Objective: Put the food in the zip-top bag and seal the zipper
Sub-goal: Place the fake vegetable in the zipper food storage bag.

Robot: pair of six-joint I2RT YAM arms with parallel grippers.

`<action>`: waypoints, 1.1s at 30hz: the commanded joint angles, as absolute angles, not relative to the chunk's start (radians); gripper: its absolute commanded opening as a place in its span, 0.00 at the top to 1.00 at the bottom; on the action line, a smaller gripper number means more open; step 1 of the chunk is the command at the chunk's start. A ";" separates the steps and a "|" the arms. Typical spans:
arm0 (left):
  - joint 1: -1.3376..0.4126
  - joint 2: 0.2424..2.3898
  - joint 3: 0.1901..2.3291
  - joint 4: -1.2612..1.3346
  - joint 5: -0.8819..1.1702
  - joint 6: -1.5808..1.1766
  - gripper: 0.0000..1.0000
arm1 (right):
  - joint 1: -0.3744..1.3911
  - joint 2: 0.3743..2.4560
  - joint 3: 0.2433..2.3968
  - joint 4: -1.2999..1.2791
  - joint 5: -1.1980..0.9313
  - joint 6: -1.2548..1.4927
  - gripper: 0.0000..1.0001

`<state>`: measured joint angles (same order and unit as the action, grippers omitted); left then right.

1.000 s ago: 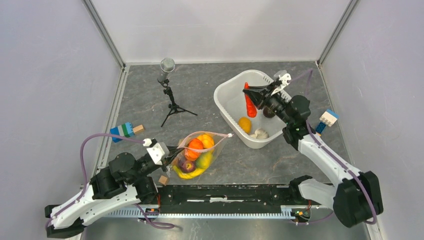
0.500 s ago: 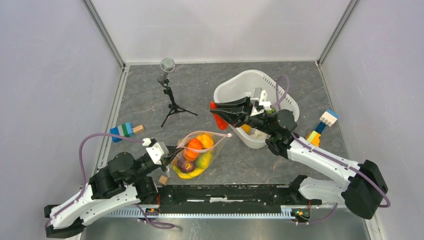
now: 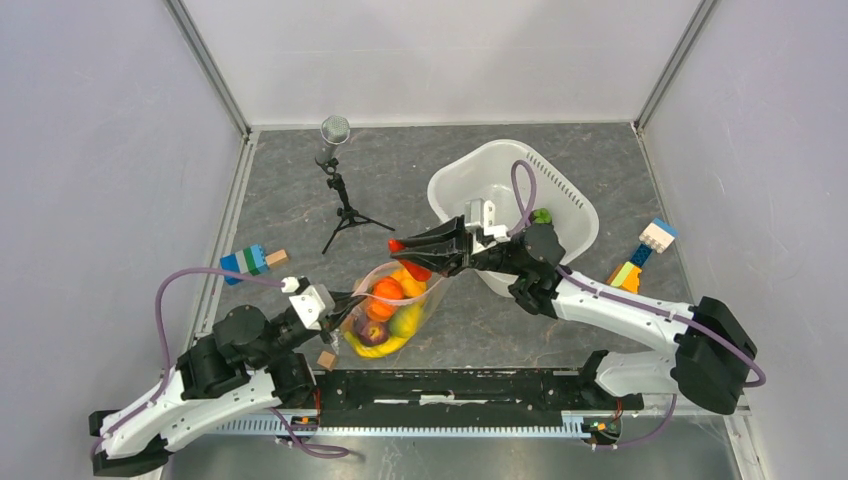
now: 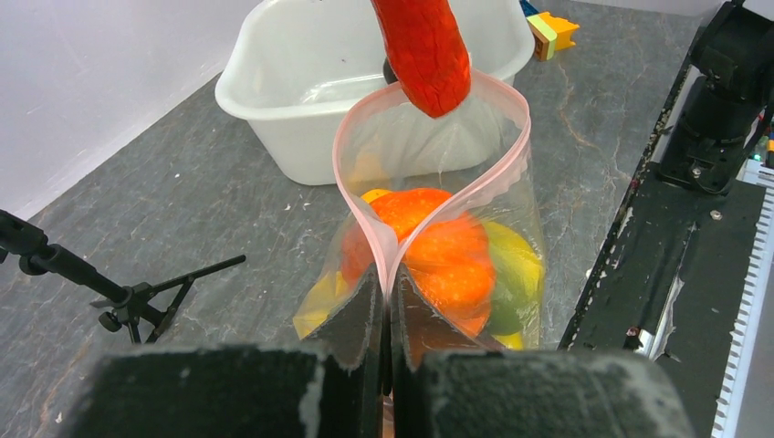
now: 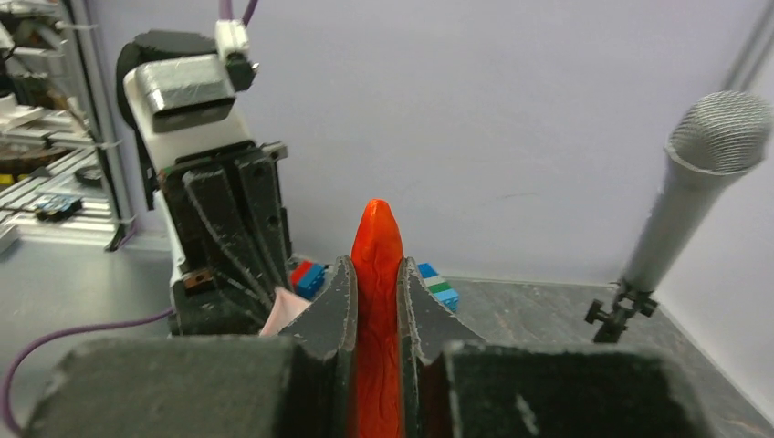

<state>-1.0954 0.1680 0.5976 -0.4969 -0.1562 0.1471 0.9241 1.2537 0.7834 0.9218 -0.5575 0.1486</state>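
So the left hand (image 4: 388,294) is clamped tight on the near end of the zipper (image 4: 354,169), pinching the pink strip where its two sides meet. That props the zip-top bag (image 3: 428,297) up with its mouth gaping in a loop toward the far right. The bag sits on the bench (image 3: 470,330) a bit left of centre, near the arms' base rail, between the left hand and the white tub (image 3: 570,185).

It's pretty stuffed already: orange pieces (image 4: 436,246) on top, a yellow-green one (image 4: 513,269) on the right side, and from above a banana (image 3: 380,348) along the near edge with a maroon piece (image 3: 372,333) on it.

The right hand (image 5: 376,274) has its fingers squeezed on a long red piece (image 5: 378,239), which sticks out past the fingertips. It's reaching in from the tub side, with the red tip right over the far rim of the bag's mouth. Can't tell if it's actually touching the plastic.

Zipper isn't sealed at all. The microphone (image 3: 335,133) on its tripod stands at the far left, and the block stacks (image 3: 250,262) lie off to the sides.
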 commanded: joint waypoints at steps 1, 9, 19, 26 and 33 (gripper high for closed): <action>-1.096 0.139 0.627 -0.456 -0.175 0.148 0.98 | 0.931 1.269 0.759 0.946 -0.668 0.126 1.00; -1.096 0.111 0.621 -0.449 -0.186 0.150 0.98 | 0.931 1.258 0.775 0.695 -0.680 -0.051 0.96; -1.096 0.112 0.619 -0.451 -0.189 0.150 0.98 | 0.931 1.287 1.028 0.082 -0.671 -0.349 0.48; -1.096 0.111 0.621 -0.451 -0.196 0.153 0.98 | 0.931 1.226 1.042 0.069 -0.645 -0.310 0.39; -1.096 0.096 0.623 -0.463 -0.197 0.165 0.98 | 0.925 1.027 0.839 0.236 -0.335 -0.214 0.36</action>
<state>-1.0954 0.1181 0.5976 -0.5026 -0.1822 0.1471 0.9279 1.1263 0.9184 0.1368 -0.5446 -0.2722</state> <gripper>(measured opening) 0.048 0.640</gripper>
